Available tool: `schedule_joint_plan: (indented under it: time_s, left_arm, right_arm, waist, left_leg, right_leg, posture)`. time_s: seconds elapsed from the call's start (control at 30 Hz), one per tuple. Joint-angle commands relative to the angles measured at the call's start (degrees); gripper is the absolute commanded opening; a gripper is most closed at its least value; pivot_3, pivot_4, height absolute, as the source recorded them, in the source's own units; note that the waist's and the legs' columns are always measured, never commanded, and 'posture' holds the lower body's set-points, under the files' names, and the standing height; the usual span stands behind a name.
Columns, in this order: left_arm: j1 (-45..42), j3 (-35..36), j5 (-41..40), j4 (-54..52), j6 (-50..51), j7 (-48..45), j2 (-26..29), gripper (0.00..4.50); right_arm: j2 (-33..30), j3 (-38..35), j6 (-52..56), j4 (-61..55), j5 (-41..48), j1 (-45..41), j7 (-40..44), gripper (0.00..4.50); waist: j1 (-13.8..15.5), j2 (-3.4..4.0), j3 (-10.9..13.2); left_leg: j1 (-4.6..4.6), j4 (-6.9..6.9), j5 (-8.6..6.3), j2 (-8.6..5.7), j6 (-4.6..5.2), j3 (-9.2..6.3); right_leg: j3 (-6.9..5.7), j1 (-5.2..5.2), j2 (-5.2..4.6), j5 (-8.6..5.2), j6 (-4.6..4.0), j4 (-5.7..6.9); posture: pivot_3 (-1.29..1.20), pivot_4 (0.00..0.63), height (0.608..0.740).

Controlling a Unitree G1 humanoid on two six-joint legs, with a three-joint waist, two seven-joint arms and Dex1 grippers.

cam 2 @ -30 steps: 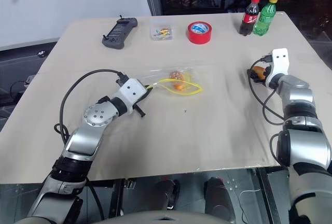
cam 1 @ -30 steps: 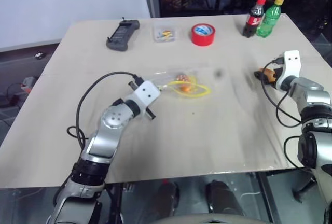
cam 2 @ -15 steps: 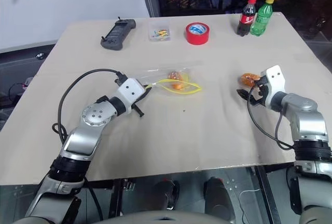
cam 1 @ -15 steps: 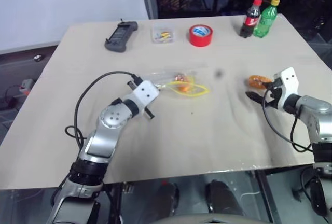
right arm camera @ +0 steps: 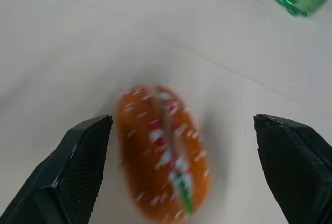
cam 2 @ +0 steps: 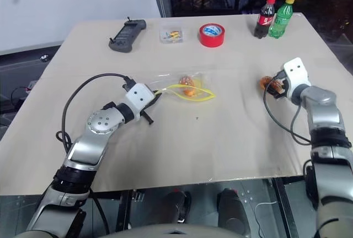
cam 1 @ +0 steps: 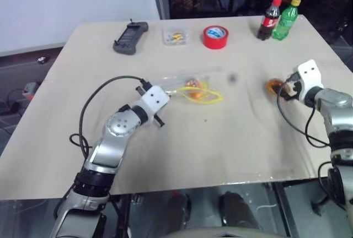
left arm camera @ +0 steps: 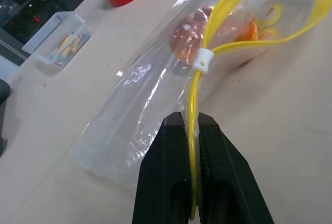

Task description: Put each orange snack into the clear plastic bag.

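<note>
Orange snacks are the two small pieces to note on this pale table. One orange snack lies loose toward the right side of the table. In the right wrist view it is a glossy orange oval with a pale seam running along its length, flecked with white, red and a little green. The other snack, darker, brownish and bumpy, sits inside the clear plastic bag near the middle of the table, with a brighter orange patch showing through the film beside it.

The clear plastic bag lies flat, transparent, with a yellow seal strip that loops open at the far end and carries a small white slider.

The left gripper has its two black fingers pressed together on the yellow strip at the bag's near end, pinching it between them.

The right gripper stands with its jaws spread wide, one black finger on each side of the loose snack, which lies on the table in the gap between them. Neither finger touches it.

At the far edge stand a red tape roll, a small clear box, a black handheld device and two bottles.
</note>
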Motion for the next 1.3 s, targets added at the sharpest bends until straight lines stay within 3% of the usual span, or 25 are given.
schedule_joint_plan:
  time_s: [0.03, 0.1, 0.27, 0.33, 0.37, 0.47, 0.53, 0.63, 0.77, 0.87, 1.07, 1.3]
  left_arm:
    - [0.17, 1.4, -0.13, -3.16, -0.24, 0.45, 0.58, 0.0]
    - [0.41, 1.57, -0.18, -3.62, 0.01, 0.58, 0.58, 0.0]
    - [0.6, 1.77, -0.3, -4.4, 0.67, 0.84, 0.43, 0.0]
    - [0.55, 1.73, -0.36, -4.54, 0.85, 0.93, 0.31, 0.0]
    - [0.52, 1.72, -0.41, -4.63, 0.94, 0.94, 0.28, 0.0]
    - [0.46, 1.73, -0.56, -4.82, 1.16, 0.92, 0.27, 0.0]
    - [0.51, 1.76, -0.68, -4.88, 1.13, 0.87, 0.3, 0.0]
    - [0.69, 1.73, -0.82, -5.03, 1.07, 0.89, 0.33, 0.0]
    - [1.16, 1.38, -0.86, -5.65, 0.83, 0.89, 0.19, 0.0]
    - [2.0, 1.35, -1.22, -6.72, 0.66, 0.94, -0.02, 0.0]
    - [5.45, 0.86, -2.15, -10.49, 1.05, 0.03, -0.16, 0.0]
    - [6.19, 0.26, -1.89, -10.5, 0.31, -0.6, 0.59, 0.0]
  right_arm:
    - [-0.45, -1.09, -2.05, 5.36, 0.81, -2.46, 1.98, 4.24]
    - [-0.44, -0.79, -2.49, 7.26, 1.06, -3.01, 3.46, 3.61]
    - [-0.24, -1.12, -2.38, 8.13, 1.82, -3.16, 4.62, 1.17]
    - [-0.43, -1.31, -1.75, 4.99, 2.7, -1.83, 5.89, 0.36]
    - [-0.48, -1.81, -0.43, 1.11, 4.51, -0.51, 8.01, 0.19]
    - [-0.58, -2.99, 6.69, -12.27, 10.61, 3.74, 12.89, 0.19]
    - [-0.06, -2.54, 13.86, -27.51, 15.76, 8.4, 13.93, 0.19]
    - [2.75, -0.12, 23.28, -47.92, 21.93, 13.96, 11.26, 0.19]
    - [8.63, 4.83, 30.12, -60.41, 23.65, 16.18, 4.68, 0.19]
    - [13.44, 9.61, 30.86, -62.79, 21.67, 16.84, 0.12, 0.19]
    - [21.03, 17.84, 25.2, -54.89, 12.84, 14.59, -6.53, 0.19]
    - [27.47, 20.44, 17.67, -44.9, 7.72, 9.79, -8.52, 0.19]
  waist:
    - [0.0, 0.0, 0.0]
    - [0.0, 0.0, 0.0]
    - [0.02, 0.0, 0.0]
    - [0.0, 0.0, 0.0]
    - [0.0, 0.0, 0.0]
    - [0.03, 0.02, 0.01]
    - [-0.1, 0.04, 0.02]
    - [-0.33, 0.06, 0.02]
    - [-0.12, 0.06, 0.01]
    - [0.32, 0.05, 0.01]
    - [0.95, 0.06, 0.01]
    - [0.71, 0.06, 0.02]
  left_leg:
    - [-0.01, 0.0, 0.0, 0.0, 0.01, 0.0]
    - [-0.03, 0.0, -0.01, -0.01, 0.02, 0.01]
    - [-0.02, 0.01, -0.01, -0.01, 0.02, -0.02]
    - [-0.03, 0.02, -0.01, -0.01, 0.02, -0.02]
    - [-0.03, 0.02, -0.01, -0.01, 0.02, -0.02]
    - [-0.07, 0.01, -0.02, -0.01, 0.02, -0.05]
    - [-0.11, 0.02, -0.02, -0.01, 0.03, -0.08]
    - [-0.12, 0.0, -0.03, 0.05, 0.02, -0.12]
    - [-0.07, 0.02, -0.04, 0.1, 0.01, -0.1]
    - [-0.07, 0.07, -0.04, 0.04, 0.01, -0.11]
    - [-0.07, 0.07, -0.03, 0.0, 0.0, -0.1]
    - [-0.05, 0.05, -0.03, 0.0, 0.0, -0.09]
  right_leg:
    - [0.0, 0.0, -0.01, 0.0, 0.0, -0.03]
    - [0.0, 0.01, -0.01, 0.0, 0.0, -0.06]
    - [-0.03, 0.02, 0.0, 0.0, 0.0, -0.04]
    - [-0.03, 0.02, -0.01, 0.0, 0.0, -0.04]
    - [-0.03, 0.02, -0.01, 0.0, 0.0, -0.04]
    - [-0.04, 0.0, -0.03, 0.0, 0.0, -0.05]
    - [-0.06, -0.02, -0.05, 0.0, 0.0, -0.05]
    - [-0.04, -0.07, -0.1, 0.0, 0.0, -0.05]
    - [-0.04, -0.06, -0.07, 0.0, 0.0, 0.03]
    - [-0.07, -0.03, -0.06, 0.0, 0.01, 0.02]
    - [-0.07, -0.08, -0.01, 0.0, 0.0, 0.05]
    - [-0.06, -0.09, 0.07, 0.0, 0.0, 0.07]
  posture:
    - [0.0, 0.15, 0.74]
    - [0.0, 0.15, 0.74]
    - [0.0, 0.15, 0.74]
    - [0.0, 0.15, 0.74]
    - [0.0, 0.15, 0.74]
    - [0.0, 0.15, 0.74]
    - [0.0, 0.15, 0.74]
    - [0.0, 0.15, 0.74]
    - [0.0, 0.15, 0.74]
    - [0.0, 0.15, 0.74]
    - [0.0, 0.15, 0.74]
    - [0.0, 0.15, 0.74]
